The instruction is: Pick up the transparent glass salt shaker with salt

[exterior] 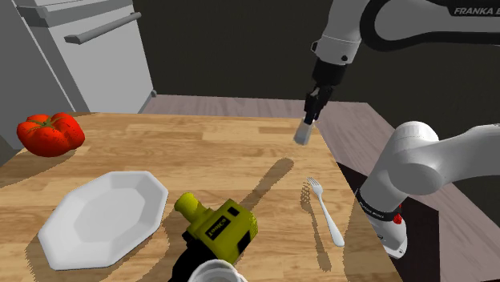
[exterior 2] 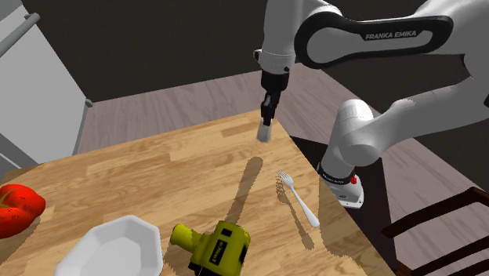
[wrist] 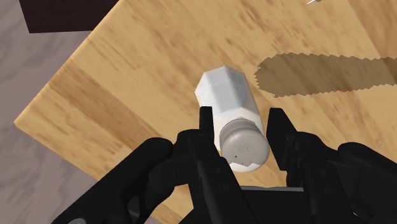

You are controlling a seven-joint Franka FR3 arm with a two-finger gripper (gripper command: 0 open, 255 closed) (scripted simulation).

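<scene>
The all-black two-finger gripper [exterior: 309,118] reaches down over the far corner of the light wooden surface [exterior: 200,152]. The small clear salt shaker with white fill and a grey perforated cap [exterior: 302,134] is right at its tip, not off to one side but directly below the fingers and in line with them. In the wrist view the shaker's [wrist: 229,95] long axis runs away along the gripper's [wrist: 242,124] own line of sight, with the cap nearest the hand and the faceted body pointing down at the wood. In the shoulder view it leans slightly, at the same slant as the hand rather than plumb.

The gripper is drawn in narrow, one finger on each side of the shaker just under the cap. I'd call that a clasp, though the contact on one side is hard to make out. I can't say for certain whether the base is clear of the surface; to my eye it hangs just above the corner.

From here the move is straight up. The hold is high, near the cap, so the body could swing or slip. A white fork [exterior: 327,210] lies well apart, nearer the stand.
</scene>
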